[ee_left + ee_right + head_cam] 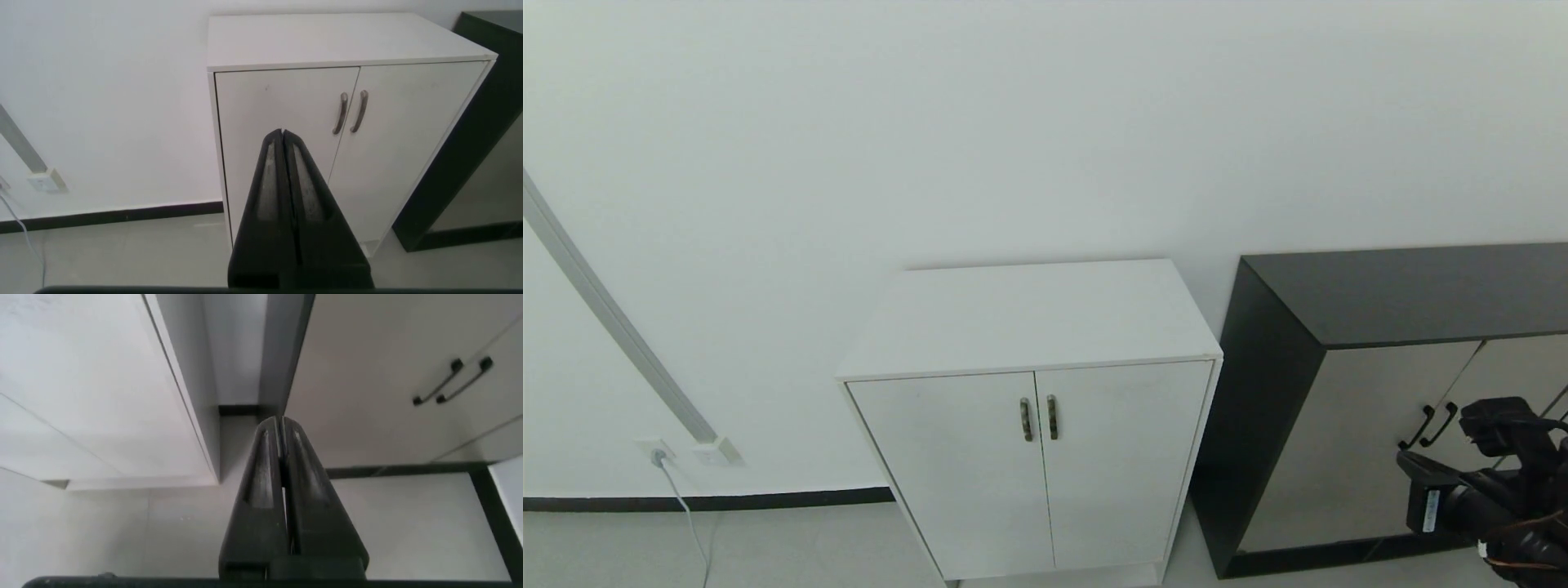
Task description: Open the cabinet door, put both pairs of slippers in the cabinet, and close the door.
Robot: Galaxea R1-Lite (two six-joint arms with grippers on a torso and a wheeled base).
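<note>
Left claw (282,137), pinched narrow and empty, points at the shut white cabinet (270,98); right claw (283,425), equally narrow, aims at the gap beside the black cabinet (1405,286).

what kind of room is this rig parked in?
Probably a plain indoor room set up like a home hallway; hard to say more. A white two-door cabinet stands against a bare white wall, with a black cabinet beside it and a wall socket low down.

Head and left wrist cameras both face the white cabinet (1029,327), head from above.
</note>
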